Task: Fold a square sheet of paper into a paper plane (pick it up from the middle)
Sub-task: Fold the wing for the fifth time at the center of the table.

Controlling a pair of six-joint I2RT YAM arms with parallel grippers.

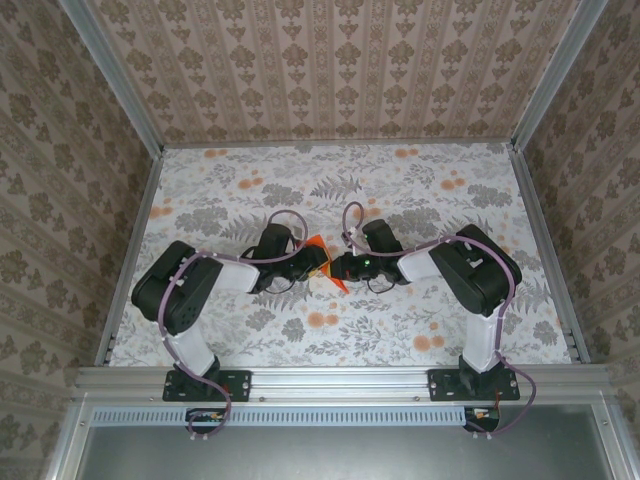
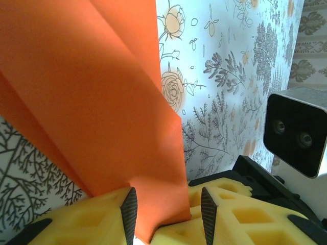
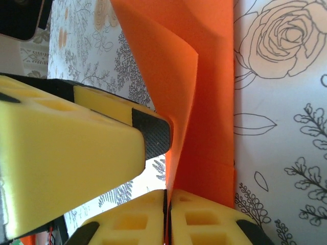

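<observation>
- The thin bright orange part-folded paper sheet point(image 2: 102, 102) stands up from the flower-printed tabletop point(image 2: 225, 92), mid-table between both grippers;
- the right gripper point(image 3: 167, 201) pinches its edge, fingers pressed together; the left gripper point(image 2: 168, 204) straddles it, jaws part-spread; whether it clamps, I cannot tell;
- judged mid-fold, a crease forming; next calls for aligned edges before pressing flat.

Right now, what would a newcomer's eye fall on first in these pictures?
The bright orange paper, folded, at the table's middle, stands out against the grey floral cloth. Both black arms meet on it: the right pincer is shut on its edge, and the left pincer has it between its yellow jaws.
</observation>
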